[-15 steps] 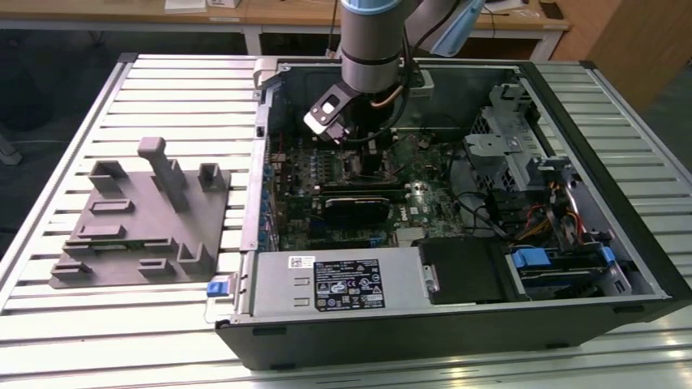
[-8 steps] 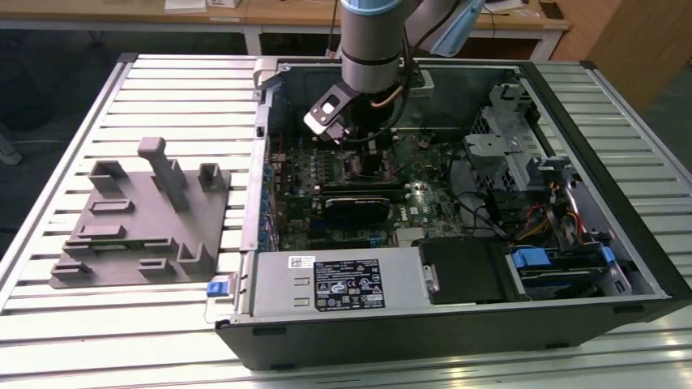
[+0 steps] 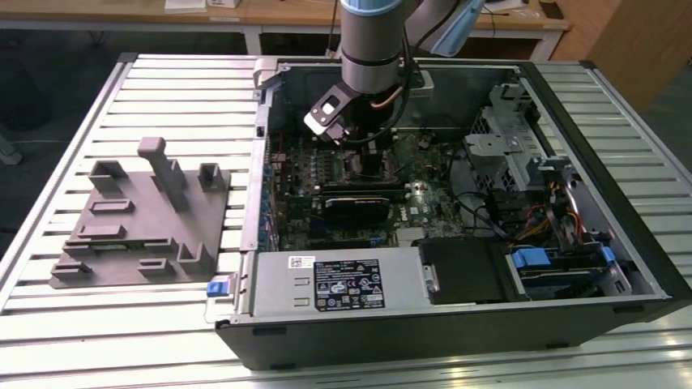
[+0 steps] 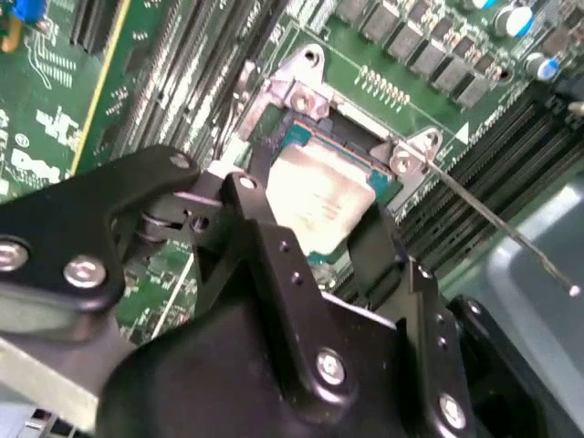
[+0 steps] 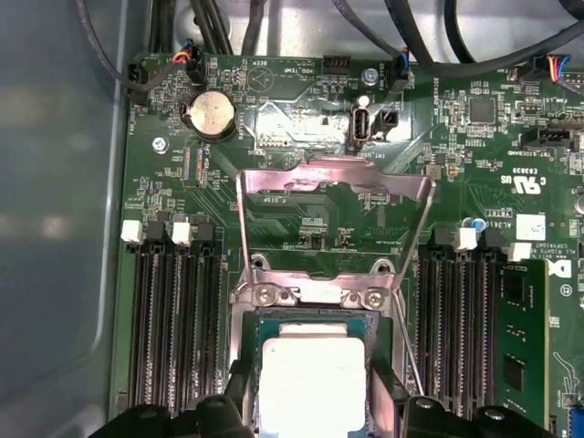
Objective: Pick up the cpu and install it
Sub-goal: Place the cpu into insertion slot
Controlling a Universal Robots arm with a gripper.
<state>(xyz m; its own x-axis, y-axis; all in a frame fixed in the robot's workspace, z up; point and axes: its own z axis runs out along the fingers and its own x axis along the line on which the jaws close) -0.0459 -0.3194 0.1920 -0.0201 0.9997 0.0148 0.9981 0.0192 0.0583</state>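
We log the gripper (image 4: 319, 219) open over the cpu (image 5: 315, 379), at the open socket (image 5: 315, 310) mid-motherboard (image 5: 301, 228). Nothing held. Bracket (image 5: 333, 175) still raised; we cannot confirm seating.

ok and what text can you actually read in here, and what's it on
Little that I can quote.
The white label on the grey box: print too small to read.
The motherboard: white lettering, HDD_TEMP legible, most too small to read.
The cpu: no legible marking.
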